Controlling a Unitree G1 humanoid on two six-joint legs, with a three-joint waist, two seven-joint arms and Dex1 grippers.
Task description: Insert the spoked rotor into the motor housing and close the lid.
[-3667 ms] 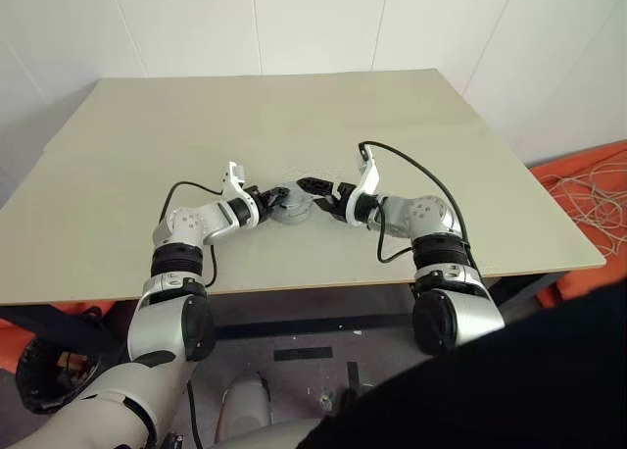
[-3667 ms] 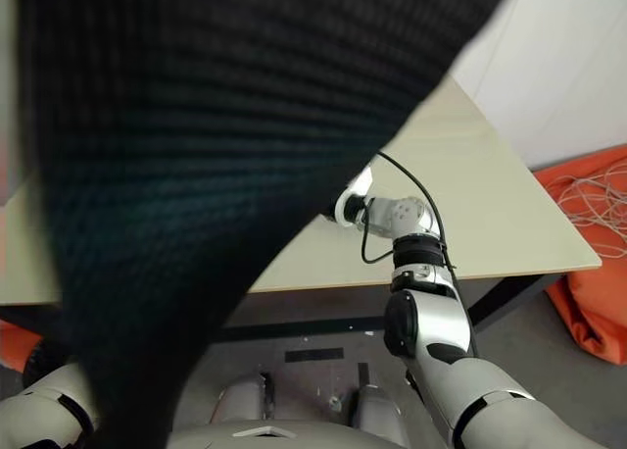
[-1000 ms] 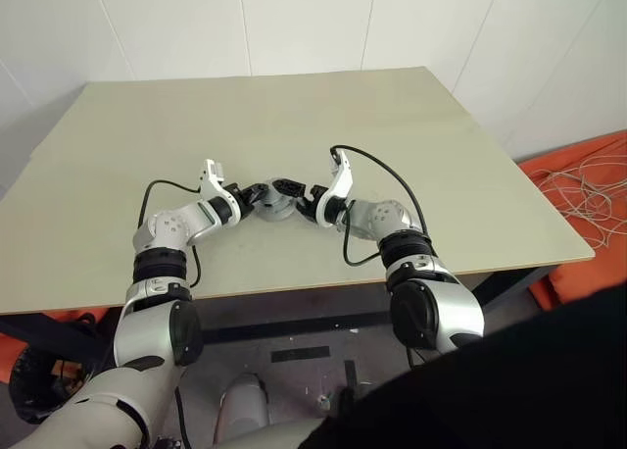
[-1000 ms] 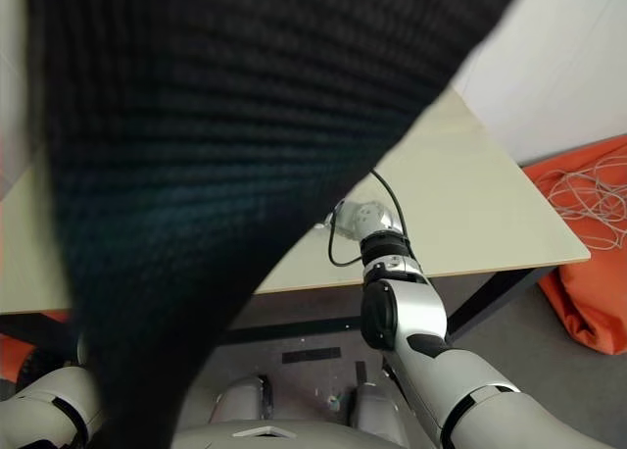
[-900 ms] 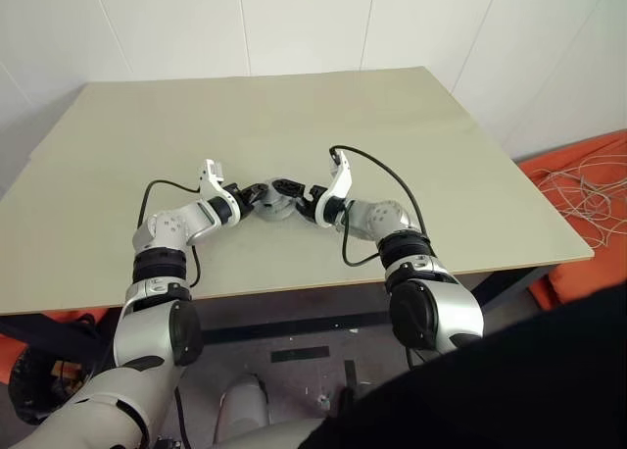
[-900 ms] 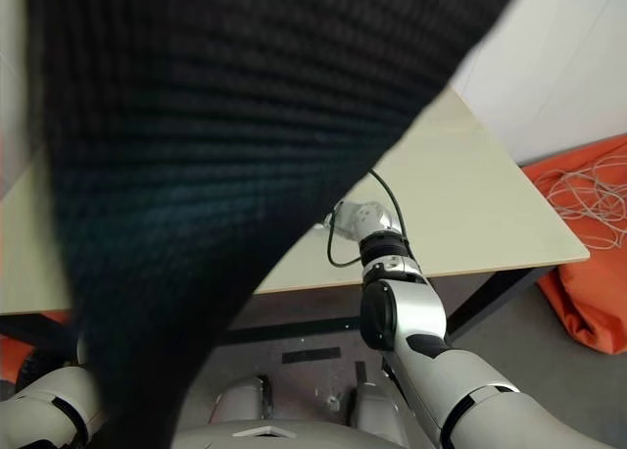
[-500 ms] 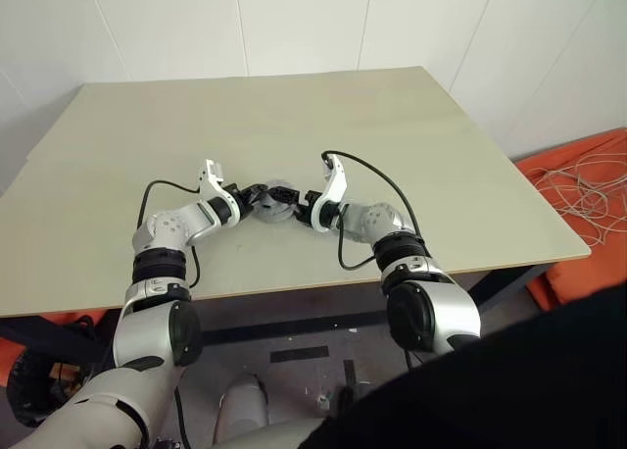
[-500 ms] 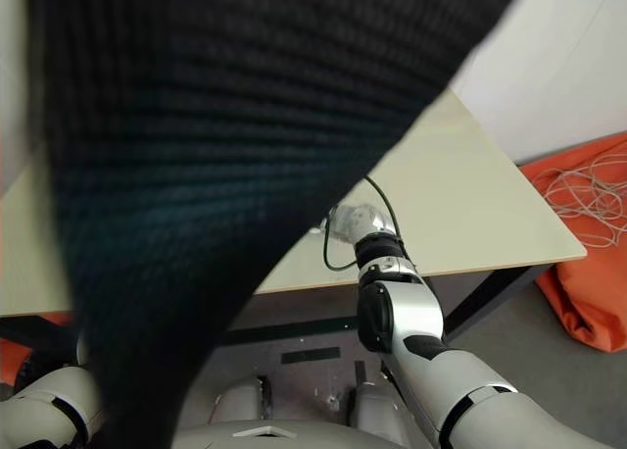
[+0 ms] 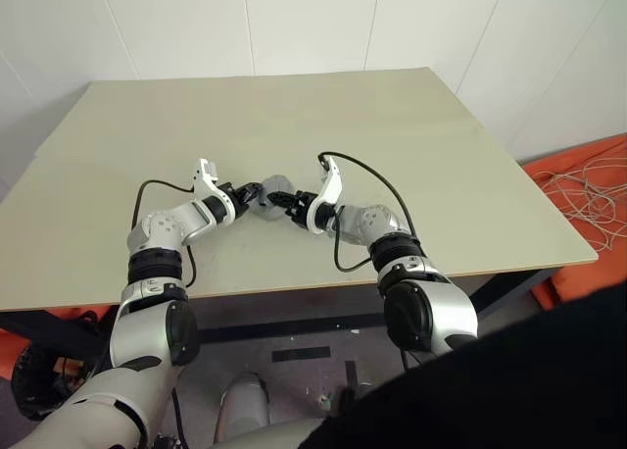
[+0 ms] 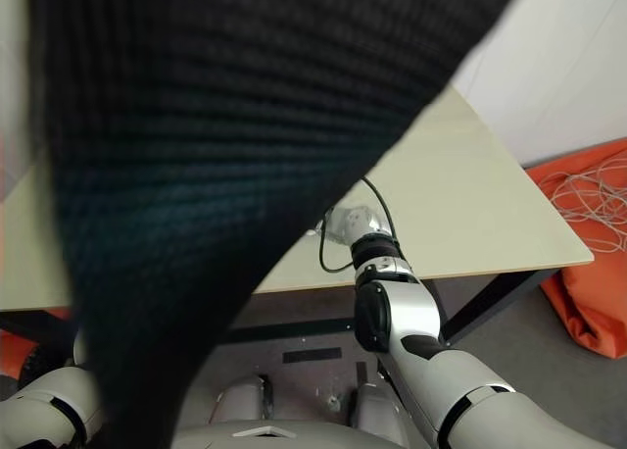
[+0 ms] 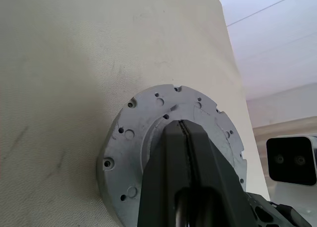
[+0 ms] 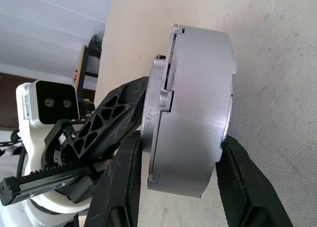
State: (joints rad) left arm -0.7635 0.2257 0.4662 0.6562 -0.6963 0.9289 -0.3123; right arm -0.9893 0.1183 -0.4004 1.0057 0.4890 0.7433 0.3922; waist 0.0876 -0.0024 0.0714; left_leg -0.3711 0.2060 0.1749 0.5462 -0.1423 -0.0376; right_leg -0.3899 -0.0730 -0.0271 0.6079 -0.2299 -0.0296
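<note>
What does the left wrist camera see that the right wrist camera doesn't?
Left wrist view: the lid's flat round face with its little holes, and the left tool shut, its tips pressed on that face. Right wrist view: the motor housing from the side, a smooth grey wall, with the right tool's fingers hugging its two sides. Both: the same closed-up motor on the pale table.

My head cameras look down over the pale beige table (image 9: 411, 125); both wrist cameras sit close on the round grey metal housing (image 12: 198, 108).
</note>
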